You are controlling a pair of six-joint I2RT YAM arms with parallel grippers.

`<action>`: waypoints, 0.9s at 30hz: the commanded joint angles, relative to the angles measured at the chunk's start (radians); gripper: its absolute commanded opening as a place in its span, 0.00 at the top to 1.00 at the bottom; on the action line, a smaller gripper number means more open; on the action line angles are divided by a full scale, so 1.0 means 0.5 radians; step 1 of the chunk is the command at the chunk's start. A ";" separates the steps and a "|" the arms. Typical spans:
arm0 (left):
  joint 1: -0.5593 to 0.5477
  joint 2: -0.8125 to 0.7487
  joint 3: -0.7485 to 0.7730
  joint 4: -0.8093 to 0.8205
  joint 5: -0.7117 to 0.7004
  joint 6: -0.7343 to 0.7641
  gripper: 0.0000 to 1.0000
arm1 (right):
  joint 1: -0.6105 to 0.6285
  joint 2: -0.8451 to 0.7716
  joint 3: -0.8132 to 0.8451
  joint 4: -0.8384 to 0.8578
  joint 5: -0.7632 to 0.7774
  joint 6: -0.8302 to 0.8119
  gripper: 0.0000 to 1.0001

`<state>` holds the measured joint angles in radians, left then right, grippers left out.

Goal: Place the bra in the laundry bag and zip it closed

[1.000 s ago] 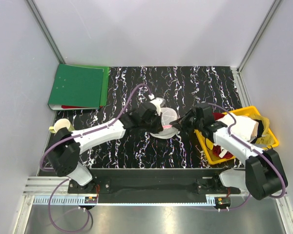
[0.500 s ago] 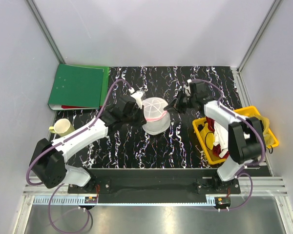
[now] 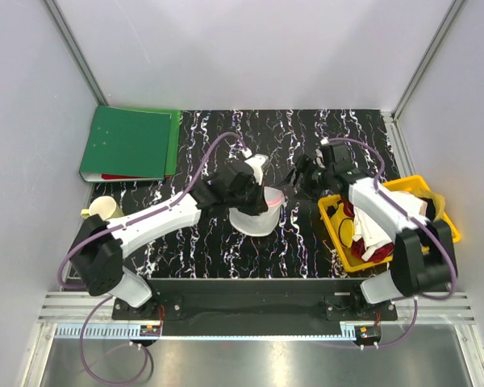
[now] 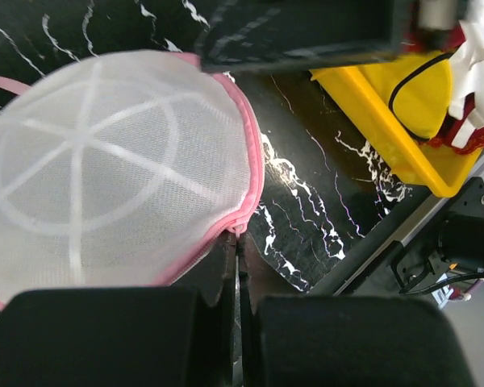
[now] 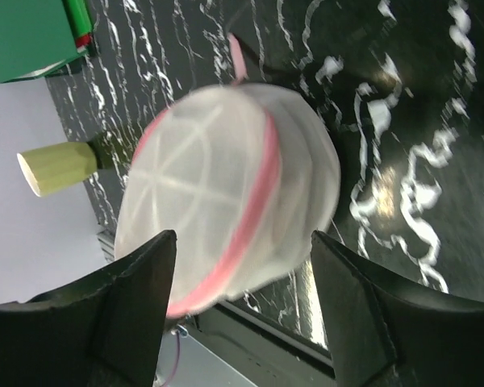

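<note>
The laundry bag [image 3: 256,213] is a white mesh drum with pink rims, resting on the black marbled table between the arms. In the left wrist view its round spoked end [image 4: 105,161] fills the left side. My left gripper [image 4: 238,243] [image 3: 252,192] is shut on the small zipper pull [image 4: 239,230] at the pink rim. My right gripper [image 3: 301,176] stands open just right of the bag, apart from it. Its wrist view shows the bag [image 5: 226,193] blurred beyond the spread fingers [image 5: 137,298]. The bra is visible in the basket.
A yellow basket [image 3: 339,242] [image 4: 387,137] holding white and red clothes stands at the right, close to the right arm. A green binder [image 3: 129,143] lies at the back left and a pale cup [image 3: 103,208] [image 5: 56,168] near the left edge.
My right gripper has opened and let go of the bag. The left arm has stayed about where it was, still gripping the zipper pull.
</note>
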<state>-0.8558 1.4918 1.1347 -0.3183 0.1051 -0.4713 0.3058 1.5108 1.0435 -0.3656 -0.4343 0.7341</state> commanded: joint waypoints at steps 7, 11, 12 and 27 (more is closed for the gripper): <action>-0.132 0.121 0.148 0.127 -0.026 -0.045 1.00 | 0.167 -0.598 -0.476 0.252 0.105 0.547 0.29; -0.169 0.127 0.154 0.127 -0.026 -0.054 1.00 | 0.259 -0.537 -0.532 0.406 0.129 0.743 0.39; -0.175 0.127 0.151 0.127 -0.029 -0.054 1.00 | 0.275 -0.518 -0.535 0.421 0.132 0.798 0.44; 0.147 -0.329 -0.352 0.066 -0.106 -0.045 1.00 | 0.088 -0.285 -0.406 0.431 0.114 0.367 1.00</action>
<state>-0.8642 1.4429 1.0290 -0.2619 0.0807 -0.4980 0.3954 1.3247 0.7784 -0.1715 -0.3843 1.0710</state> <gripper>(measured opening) 0.009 0.018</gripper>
